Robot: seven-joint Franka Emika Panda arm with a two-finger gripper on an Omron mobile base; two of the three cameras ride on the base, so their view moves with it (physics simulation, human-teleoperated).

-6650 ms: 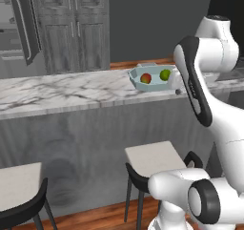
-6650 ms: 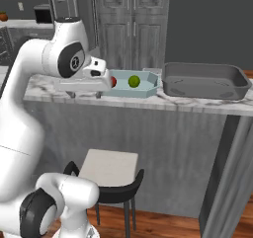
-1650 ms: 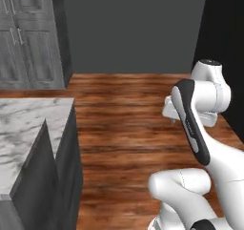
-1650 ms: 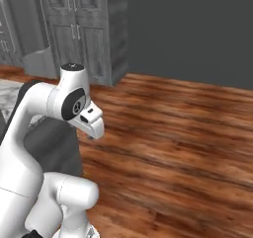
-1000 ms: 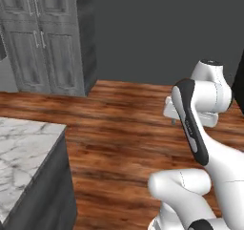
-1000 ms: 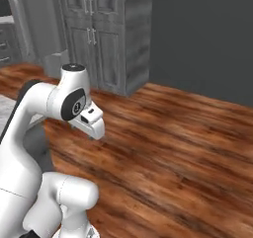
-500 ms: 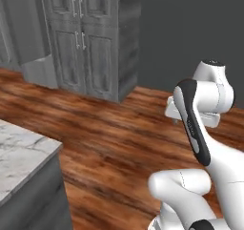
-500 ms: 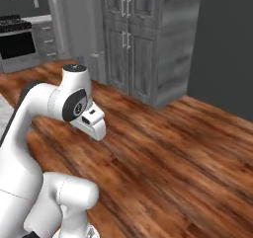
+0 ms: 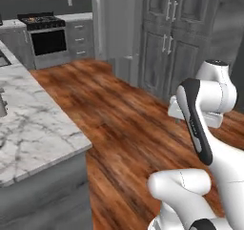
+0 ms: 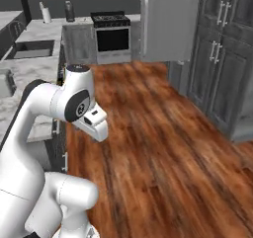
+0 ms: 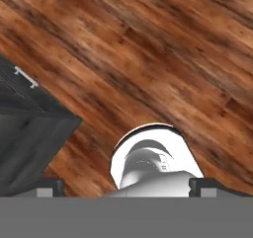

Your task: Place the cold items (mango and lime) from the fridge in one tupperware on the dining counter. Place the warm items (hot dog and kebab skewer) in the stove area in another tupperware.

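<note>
1. Left base view: white marble table (image 9: pixel 33 124), grey-veined, glossy, with plain dark grey sides, fills the 8 o'clock quarter. Floor (image 9: pixel 119 124) is reddish-brown wood planks, running diagonally. Black-fronted stove (image 9: pixel 45 38) sits at 11 o'clock, between grey drawer fronts. Tall pale grey fridge (image 9: pixel 116 28), smooth-sided, stands at 12 o'clock, door open; panelled grey cabinets (image 9: pixel 176 43) with slim bar handles just beside it at 1 o'clock. White arm folded at 3 o'clock.

2. Right base view: same plank floor across the middle. Stove at 12 o'clock, fridge just right of it, panelled cabinets at 2 o'clock. Marble top with a sunken sink (image 10: pixel 32 49) at 10 o'clock. Mango, lime and both tupperware trays cannot be made out here.

3. Hand view: hand (image 11: pixel 126 187) points down at bare wood floor; two dark fingertips (image 11: pixel 47 186) stand far apart at 6 o'clock, spread wide, gripping nothing. Dark grey cabinet corner with a small metal handle at 9 o'clock.
</note>
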